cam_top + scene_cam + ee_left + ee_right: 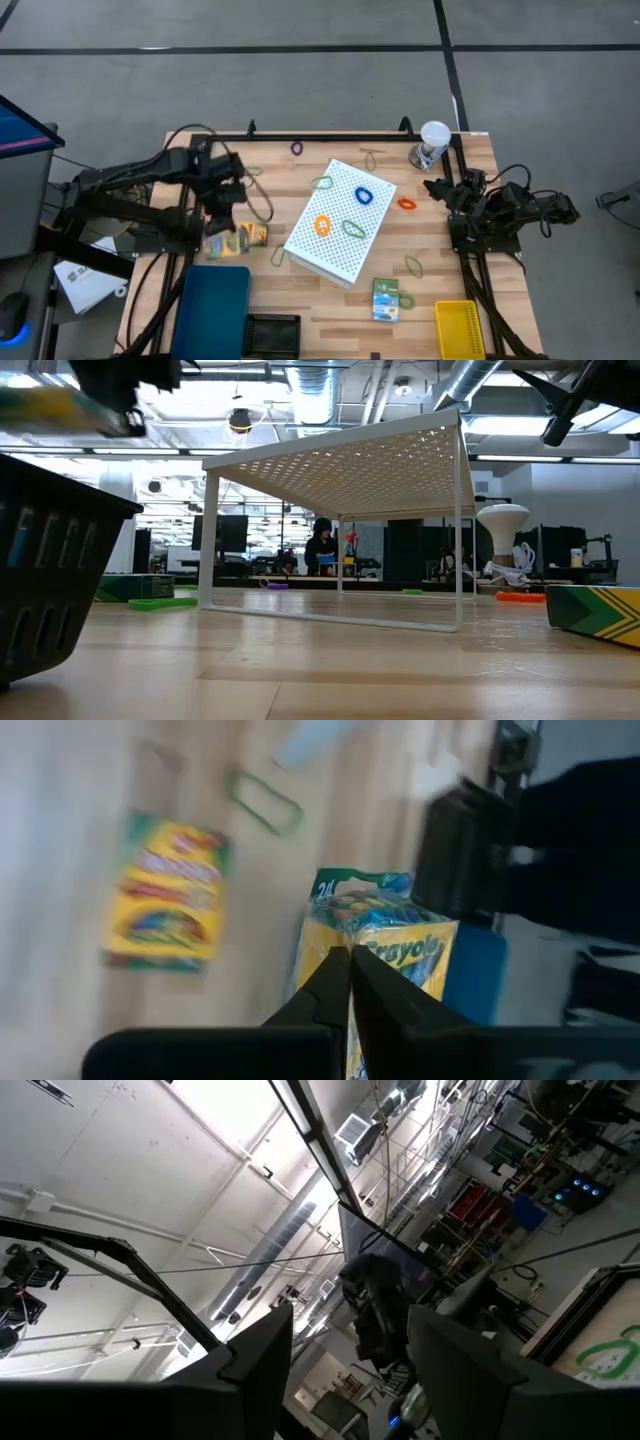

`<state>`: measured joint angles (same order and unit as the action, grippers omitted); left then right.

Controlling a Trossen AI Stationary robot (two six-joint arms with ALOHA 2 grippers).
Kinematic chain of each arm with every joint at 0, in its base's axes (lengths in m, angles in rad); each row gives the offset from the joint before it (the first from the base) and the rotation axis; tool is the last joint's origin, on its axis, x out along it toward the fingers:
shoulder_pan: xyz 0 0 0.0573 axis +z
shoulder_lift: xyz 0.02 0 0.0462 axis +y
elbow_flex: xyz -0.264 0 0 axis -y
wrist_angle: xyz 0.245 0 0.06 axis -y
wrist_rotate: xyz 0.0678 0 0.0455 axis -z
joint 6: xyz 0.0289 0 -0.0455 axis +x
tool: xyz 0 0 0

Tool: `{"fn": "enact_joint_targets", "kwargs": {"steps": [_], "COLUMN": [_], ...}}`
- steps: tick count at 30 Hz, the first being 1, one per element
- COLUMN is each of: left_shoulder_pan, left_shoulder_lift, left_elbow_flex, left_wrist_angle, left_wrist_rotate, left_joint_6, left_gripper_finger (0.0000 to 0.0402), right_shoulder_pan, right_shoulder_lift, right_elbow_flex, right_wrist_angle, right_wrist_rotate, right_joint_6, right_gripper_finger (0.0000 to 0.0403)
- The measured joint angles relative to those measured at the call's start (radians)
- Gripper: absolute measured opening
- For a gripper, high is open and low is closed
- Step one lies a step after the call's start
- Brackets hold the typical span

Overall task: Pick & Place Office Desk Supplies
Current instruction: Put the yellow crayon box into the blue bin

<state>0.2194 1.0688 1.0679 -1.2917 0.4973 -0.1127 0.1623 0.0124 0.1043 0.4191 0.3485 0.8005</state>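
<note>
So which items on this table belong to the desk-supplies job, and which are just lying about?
Job items:
- crayon box held in the left gripper
- second crayon box on the table
- green card box
- rubber bands: blue, orange, purple

Lying about:
- white perforated stand
- small lamp
- yellow bin
- blue bin

The right gripper waits, open.

Yellow crayon box (375, 955), white perforated stand (340, 220), blue (363, 196) and orange (322, 226) loops
</note>
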Motion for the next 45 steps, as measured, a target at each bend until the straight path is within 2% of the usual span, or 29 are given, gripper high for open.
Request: {"fn": "enact_joint_targets", "kwargs": {"steps": [9,14,17,23,28,36,40,45], "left_shoulder_pan": [-0.341,-0.521,-0.584,-0.640,-0.660,-0.656,-0.656,-0.652], "left_shoulder_lift": [-0.071,-0.070,-0.070,-0.070,-0.063,-0.057,-0.045,-0.046], "left_elbow_flex": [-0.018,-0.134,-0.217,-0.357,-0.430,-0.458,-0.469,-0.469], "left_wrist_angle": [0.036,0.172,0.270,0.454,0.502,0.510,0.506,0.516], "left_wrist_rotate": [-0.045,-0.071,-0.082,-0.090,-0.096,-0.137,-0.141,-0.163], "left_joint_6": [-0.365,-0.517,-0.606,-0.701,-0.701,-0.576,-0.572,-0.588], "left_gripper_finger": [0.0000,0.0000,0.0000,0.0000,0.0000,0.0000,0.0001,0.0032], "right_shoulder_pan": [0.000,0.000,0.002,0.002,0.002,0.002,0.002,0.002], "right_shoulder_lift": [0.000,0.000,0.000,0.000,0.000,0.000,0.000,0.000], "right_elbow_flex": [0.000,0.000,0.000,0.000,0.000,0.000,0.000,0.000], "right_wrist_angle": [0.000,0.000,0.000,0.001,0.001,0.000,0.001,0.001], "right_wrist_rotate": [-0.001,-0.004,-0.005,-0.007,-0.007,-0.006,-0.006,-0.006], "right_joint_6": [-0.010,-0.015,-0.014,-0.007,-0.007,0.012,0.012,0.012], "right_gripper_finger": [0.0195,0.0195,0.0195,0.0195,0.0195,0.0195,0.0195,0.0195]}}
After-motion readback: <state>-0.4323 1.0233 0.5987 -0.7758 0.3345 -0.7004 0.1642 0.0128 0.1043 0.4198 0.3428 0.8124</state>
